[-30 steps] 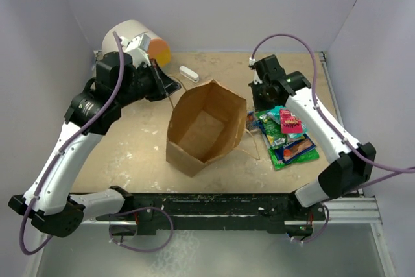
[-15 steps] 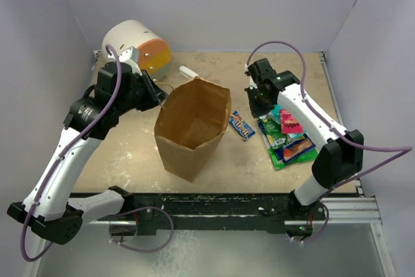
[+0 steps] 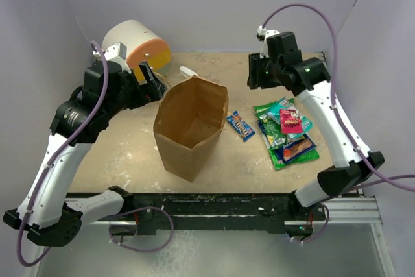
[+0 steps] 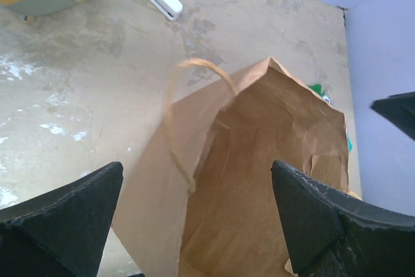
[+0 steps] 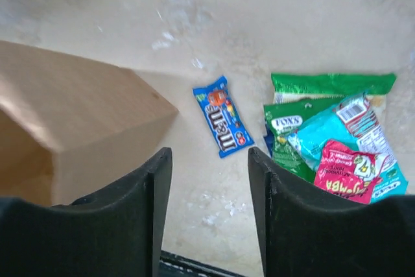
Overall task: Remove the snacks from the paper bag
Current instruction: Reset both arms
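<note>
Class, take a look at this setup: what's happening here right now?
A robot is unpacking a paper bag, which stands upright and open mid-table. A blue packet lies beside it, and a pile of snacks sits further right. The left gripper hovers open over the bag; the right gripper hangs open above the blue packet. Neither holds anything.

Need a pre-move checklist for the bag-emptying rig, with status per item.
1. Paper bag upright, mouth open: ok.
2. Left claw open and empty: ok.
3. Right claw open and empty: ok.
4. Blue packet flat on the table, apart from the bag: ok.
5. Nothing left at the bag's bottom: cannot tell, its walls hide part of it.
</note>
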### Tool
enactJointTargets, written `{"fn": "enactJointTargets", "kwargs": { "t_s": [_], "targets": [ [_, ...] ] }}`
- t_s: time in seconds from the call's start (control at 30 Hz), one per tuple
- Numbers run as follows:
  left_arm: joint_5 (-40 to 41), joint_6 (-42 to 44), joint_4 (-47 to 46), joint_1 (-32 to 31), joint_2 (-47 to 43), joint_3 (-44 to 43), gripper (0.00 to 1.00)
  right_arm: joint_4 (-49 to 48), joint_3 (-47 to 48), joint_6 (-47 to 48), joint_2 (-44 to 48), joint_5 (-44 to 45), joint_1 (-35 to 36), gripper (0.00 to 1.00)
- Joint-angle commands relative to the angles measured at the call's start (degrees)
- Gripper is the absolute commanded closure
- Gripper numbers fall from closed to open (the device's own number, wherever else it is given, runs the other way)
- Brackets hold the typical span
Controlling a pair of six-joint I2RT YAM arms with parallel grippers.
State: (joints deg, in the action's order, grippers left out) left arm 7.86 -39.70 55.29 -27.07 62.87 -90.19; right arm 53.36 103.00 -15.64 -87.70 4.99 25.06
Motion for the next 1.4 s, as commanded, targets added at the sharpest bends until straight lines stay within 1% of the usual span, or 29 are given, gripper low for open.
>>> {"fn": "enactJointTargets", "kwargs": {
  "t_s": [0.0, 0.03, 0.07, 0.1, 0.2, 0.37, 0.47, 0.6, 0.73, 0.87, 0.97, 1.17, 1.23, 1.3, 1.33, 1.37],
  "targets": [
    [5.07, 3.07, 3.16, 0.22, -1.42, -4.46, 0.01, 2.16, 8.26, -0.21, 3.47, -1.51, -0.1, 0.4],
    [5.78, 3.85, 4.01, 0.25, -1.43, -5.38, 0.01, 2.06, 9.6, -0.66, 4.15, -2.0, -0.09, 0.27],
    [6.8, 4.51, 4.89, 0.26, -1.37, -6.61, 0.01, 1.88, 10.95, -1.19, 4.78, -2.27, -0.1, 0.09],
    [7.87, 5.74, 5.78, 0.26, -1.32, -8.03, 0.01, 1.67, 12.41, -1.45, 5.46, -2.62, -0.1, 0.01],
    [9.91, 10.35, 6.57, 0.21, -1.11, -12.61, 0.01, 1.76, 16.94, -1.41, 7.77, -4.15, -0.1, 0.0],
    [8.09, 19.34, 4.08, 0.21, -0.3, -22.87, 0.01, 2.65, 26.16, -1.07, 11.06, -5.44, -0.1, 0.01],
    [6.91, 22.67, 2.55, 0.2, -0.03, -28.77, 0.01, 1.13, 27.44, -1.38, 14.79, -5.14, -0.1, 0.01],
    [6.04, 25.02, 0.43, 0.18, -0.7, -33.07, 0.01, -0.04, 25.99, -3.2, 19.73, -1.14, -0.1, 0.01],
    [5.6, 25.78, -1.8, 0.18, -2.12, -34.28, 0.01, 0.3, 24.49, -3.76, 23.01, 1.73, -0.1, 0.0],
    [5.42, 26.76, -2.68, 0.18, -2.71, -34.64, 0.01, 2.1, 24.96, -4.14, 23.23, 3.96, -0.1, 0.01],
    [5.5, 26.79, -2.01, 0.16, -2.46, -35.3, 0.01, 2.97, 25.3, -4.63, 23.16, 4.14, -0.09, 0.0],
    [5.77, 26.3, -2.08, 0.18, -2.83, -33.87, 0.01, 4.54, 26.97, -5.06, 21.65, 4.77, -0.1, 0.01],
    [5.96, 26.39, -2.0, 0.22, -3.01, -33.62, 0.01, 4.41, 26.96, -5.01, 21.65, 5.02, -0.1, 0.0],
    [6.38, 26.52, -1.92, 0.18, -3.02, -33.55, 0.01, 1.99, 24.36, -3.2, 23.24, 6.17, -0.1, 0.01],
    [6.64, 26.53, -1.86, 0.2, -3.02, -33.48, 0.01, 1.12, 22.96, -3.23, 24.06, 3.96, -0.1, 0.01],
    [6.84, 26.52, -1.85, 0.18, -3.02, -33.43, 0.01, 0.9, 22.84, -4.8, 24.13, 4.36, -0.1, 0.01]
  ]
}}
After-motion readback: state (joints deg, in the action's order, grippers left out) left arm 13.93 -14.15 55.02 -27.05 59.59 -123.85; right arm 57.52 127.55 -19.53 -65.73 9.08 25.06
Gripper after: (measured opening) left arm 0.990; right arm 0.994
